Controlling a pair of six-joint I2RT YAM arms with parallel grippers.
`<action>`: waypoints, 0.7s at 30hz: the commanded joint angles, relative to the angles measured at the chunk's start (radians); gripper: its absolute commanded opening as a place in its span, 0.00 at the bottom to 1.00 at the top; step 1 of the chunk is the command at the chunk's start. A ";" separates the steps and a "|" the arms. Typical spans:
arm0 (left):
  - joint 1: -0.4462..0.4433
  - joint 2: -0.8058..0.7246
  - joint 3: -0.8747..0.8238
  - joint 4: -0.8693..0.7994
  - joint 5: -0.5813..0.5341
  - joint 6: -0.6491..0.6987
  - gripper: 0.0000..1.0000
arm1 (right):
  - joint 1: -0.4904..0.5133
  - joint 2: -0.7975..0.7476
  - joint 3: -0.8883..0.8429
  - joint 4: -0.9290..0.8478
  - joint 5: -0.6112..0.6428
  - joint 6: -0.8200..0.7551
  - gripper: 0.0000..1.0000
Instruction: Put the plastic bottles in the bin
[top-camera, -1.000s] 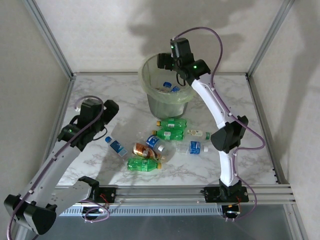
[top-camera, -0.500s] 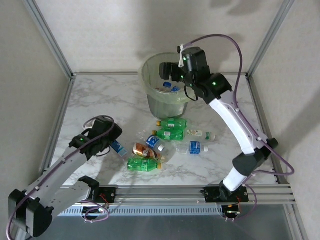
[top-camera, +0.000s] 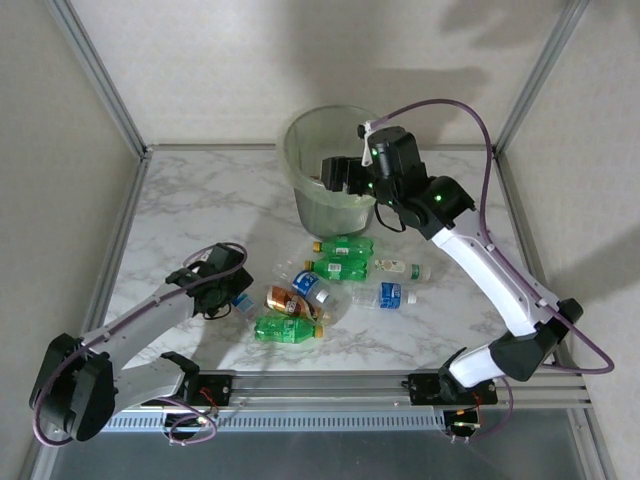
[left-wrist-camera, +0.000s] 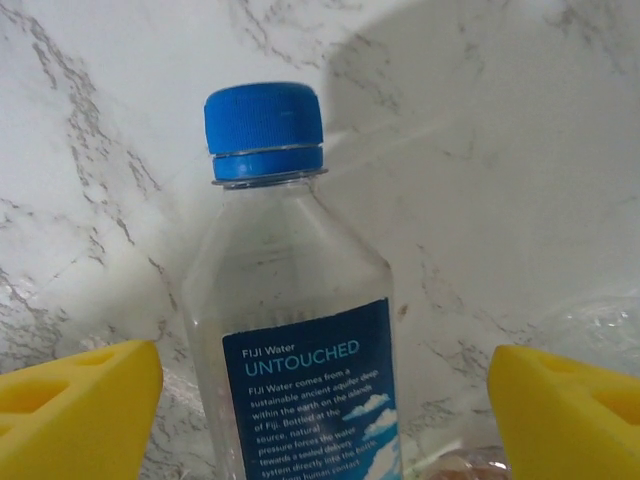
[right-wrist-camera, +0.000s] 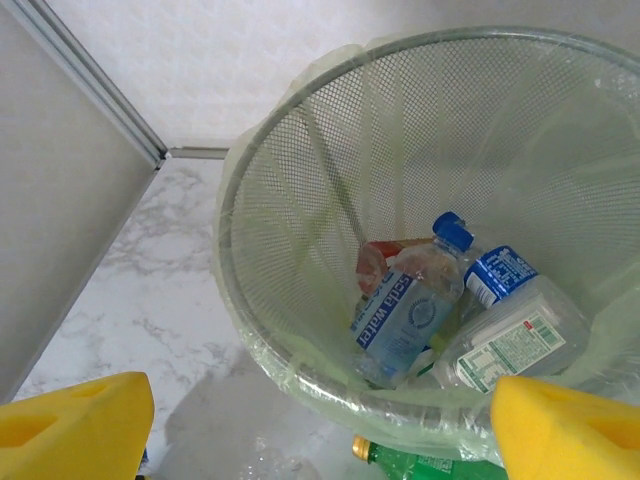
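A clear plastic bottle (left-wrist-camera: 290, 330) with a blue cap and blue label lies on the marble between the yellow fingertips (left-wrist-camera: 75, 410) of my left gripper (left-wrist-camera: 325, 410). The jaws stand wide, with a gap on each side of the bottle. From above, the left gripper (top-camera: 225, 288) is low over that bottle (top-camera: 241, 303). Several more bottles lie mid-table: green ones (top-camera: 343, 246) (top-camera: 285, 328), an orange-labelled one (top-camera: 284, 299) and clear ones (top-camera: 388, 296). My right gripper (top-camera: 340, 176) hangs open and empty at the near rim of the bin (top-camera: 292, 150). Bottles (right-wrist-camera: 405, 312) lie inside the bin (right-wrist-camera: 290, 200).
Aluminium frame posts (top-camera: 95, 75) and side walls close in the table on both sides. The right arm's purple cable (top-camera: 470, 110) loops above the bin. A green bottle's neck (right-wrist-camera: 375, 452) lies just below the bin's near wall.
The left arm has swung down and forward, bringing its gripper around the blue-labelled bottle. The right gripper has drawn back from over the bin's middle toward its near rim.
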 joint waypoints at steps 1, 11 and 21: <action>-0.009 0.021 -0.013 0.029 -0.018 -0.082 0.84 | 0.005 -0.048 -0.019 0.027 0.008 0.019 0.88; -0.009 0.105 -0.012 0.077 -0.037 -0.069 0.81 | 0.007 -0.084 -0.047 0.005 0.016 0.029 0.88; -0.009 0.133 -0.031 0.114 -0.041 -0.057 0.73 | 0.007 -0.099 -0.059 -0.006 0.017 0.040 0.88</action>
